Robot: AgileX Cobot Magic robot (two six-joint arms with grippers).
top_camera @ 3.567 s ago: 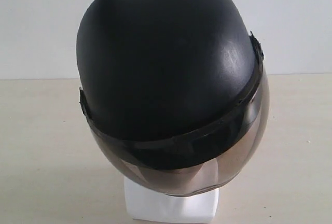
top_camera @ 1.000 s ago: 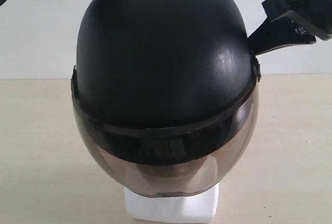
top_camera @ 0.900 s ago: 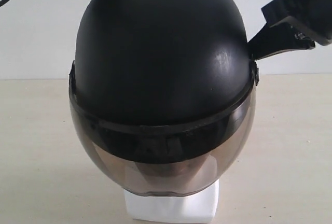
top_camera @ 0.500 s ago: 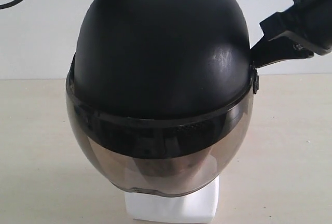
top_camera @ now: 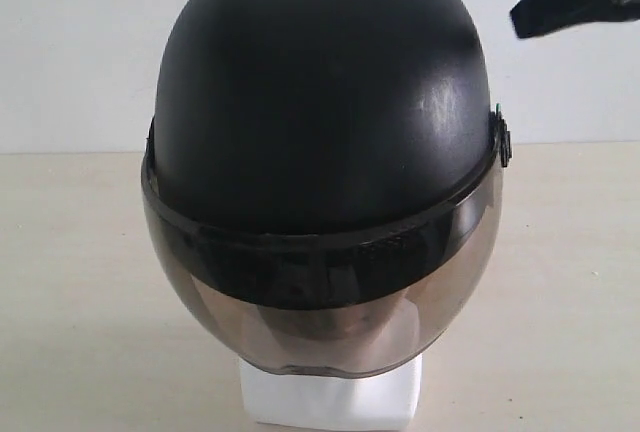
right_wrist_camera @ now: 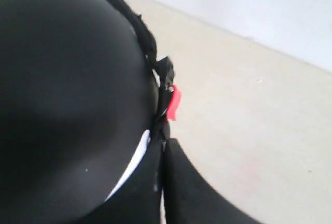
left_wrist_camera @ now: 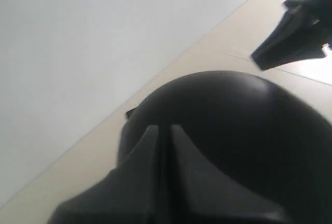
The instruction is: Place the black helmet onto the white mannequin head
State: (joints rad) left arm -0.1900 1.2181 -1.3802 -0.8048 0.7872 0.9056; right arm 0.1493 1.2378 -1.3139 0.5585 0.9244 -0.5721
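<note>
The black helmet (top_camera: 320,122) sits on the white mannequin head, whose blocky neck base (top_camera: 330,397) shows below the smoky visor (top_camera: 320,322). The face is only dimly visible through the visor. My right gripper (top_camera: 518,24) hangs shut at the upper right, clear of the shell. In the right wrist view, that gripper (right_wrist_camera: 163,143) is beside the helmet (right_wrist_camera: 67,79) rim, near a red tab (right_wrist_camera: 175,103) and a white sliver (right_wrist_camera: 132,164). My left gripper (left_wrist_camera: 160,128) is shut, hovering over the helmet (left_wrist_camera: 244,125) crown. It is out of the exterior view.
A beige tabletop (top_camera: 80,282) spreads around the mannequin, with a plain white wall (top_camera: 70,52) behind. Black strap ends (right_wrist_camera: 140,27) stick out at the helmet's rim.
The right gripper has lifted up and away from the helmet's side. The left gripper has left the top of the exterior view. The helmet has turned slightly and sits on the head by itself.
</note>
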